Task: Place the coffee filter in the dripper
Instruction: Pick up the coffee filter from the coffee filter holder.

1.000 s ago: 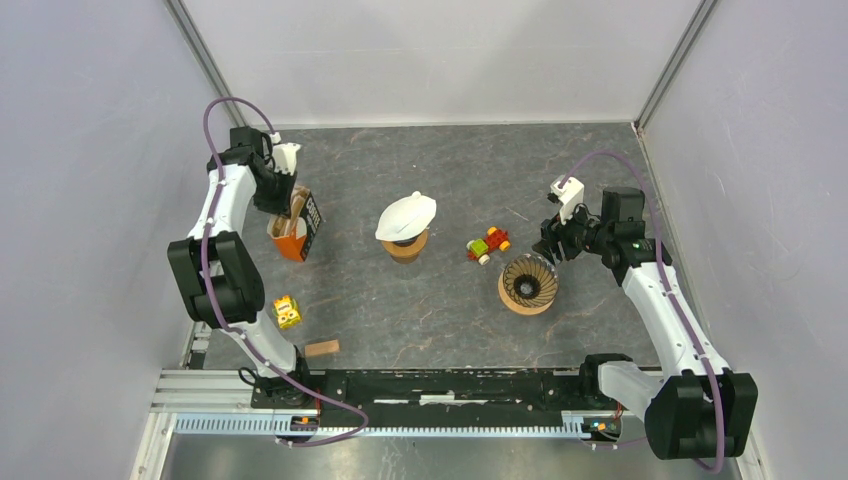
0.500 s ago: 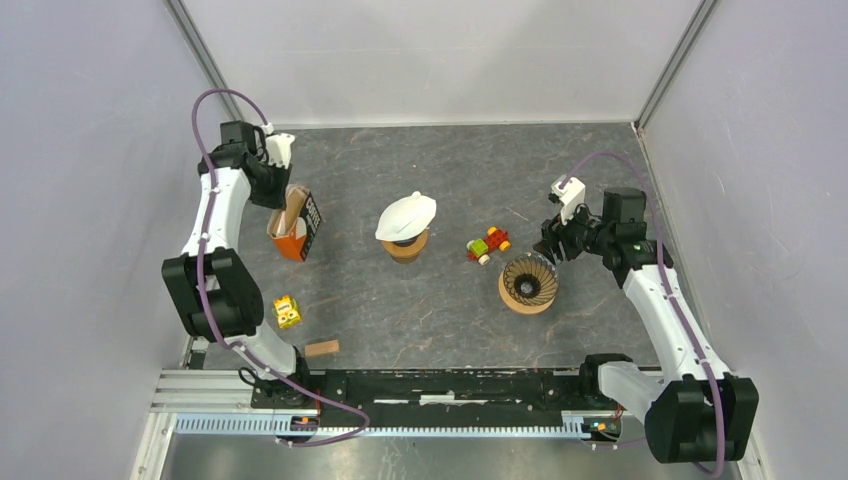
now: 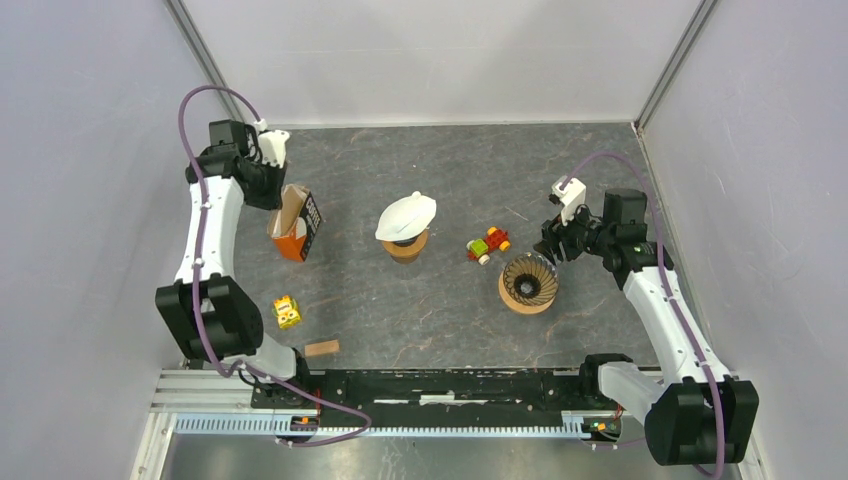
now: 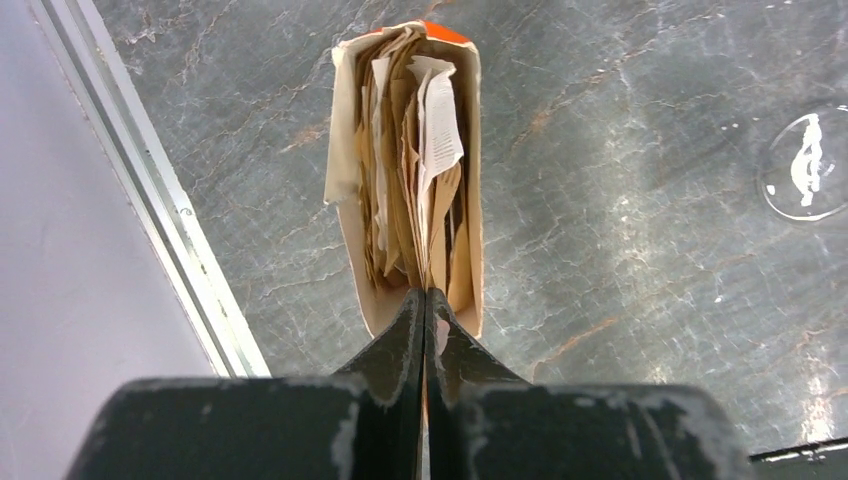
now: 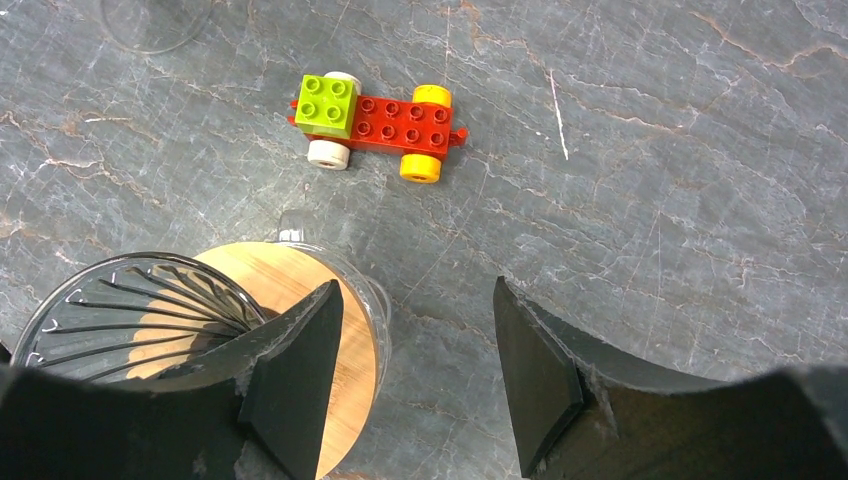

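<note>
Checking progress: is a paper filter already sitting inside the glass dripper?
No, the dripper shows only its bare ribs and wooden ring, with no paper inside.

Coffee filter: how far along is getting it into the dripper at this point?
Done: nothing yet; the dripper sits empty. In hand: the left claw is shut at the top edge of the filter box, possibly pinching one paper, though that is not clear. The right claw is open beside the dripper. Left: lift one out, carry it across, seat it in the dripper.
</note>
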